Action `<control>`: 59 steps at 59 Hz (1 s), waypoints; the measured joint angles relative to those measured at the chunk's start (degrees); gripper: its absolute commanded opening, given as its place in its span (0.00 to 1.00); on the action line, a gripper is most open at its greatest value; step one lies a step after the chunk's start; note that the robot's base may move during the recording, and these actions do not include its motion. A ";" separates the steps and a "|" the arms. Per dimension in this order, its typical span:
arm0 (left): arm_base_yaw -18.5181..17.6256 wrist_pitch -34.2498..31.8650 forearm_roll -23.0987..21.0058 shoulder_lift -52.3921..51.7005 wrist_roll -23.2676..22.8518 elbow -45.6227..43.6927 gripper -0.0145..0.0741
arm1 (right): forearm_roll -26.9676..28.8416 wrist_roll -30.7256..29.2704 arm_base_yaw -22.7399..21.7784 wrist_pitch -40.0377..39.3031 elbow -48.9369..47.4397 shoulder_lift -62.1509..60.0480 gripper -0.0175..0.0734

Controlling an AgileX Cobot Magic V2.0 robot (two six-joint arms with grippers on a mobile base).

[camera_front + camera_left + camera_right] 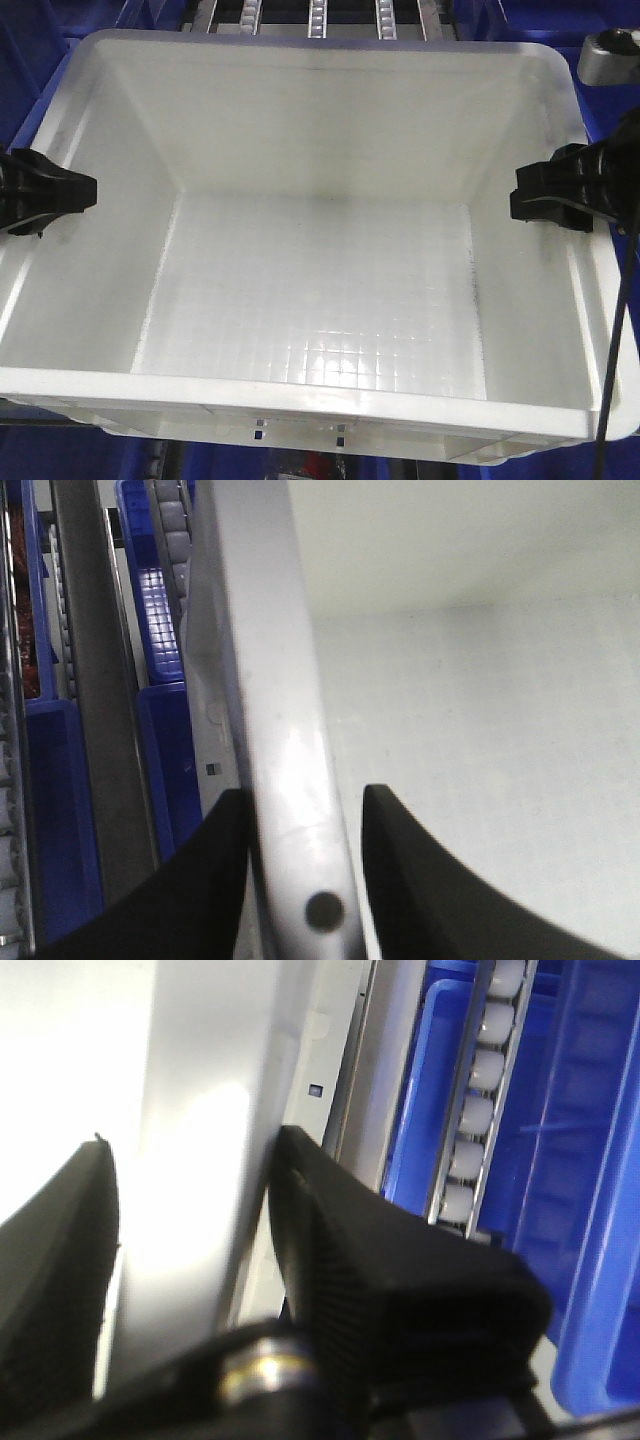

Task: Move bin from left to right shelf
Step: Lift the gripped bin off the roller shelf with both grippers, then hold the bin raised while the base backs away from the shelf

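Bin (320, 270) rims sit pinched inside left claw (300, 805) and right claw (190, 1165).

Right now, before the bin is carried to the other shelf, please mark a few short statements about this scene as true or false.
1. The large white rectangular plastic bin is empty. True.
2. Only the left gripper clamps its rim. False: the right gripper clamps the opposite rim too.
3. Dark blue plastic bins stand beside it. True.
4. A lid covers the white bin. False: its top is open.
5. Roller tracks show beyond its far wall. True.
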 measured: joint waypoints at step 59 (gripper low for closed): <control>0.00 0.55 -0.06 -0.23 0.05 0.00 0.16 | -0.05 0.00 0.00 0.48 0.00 -0.50 0.19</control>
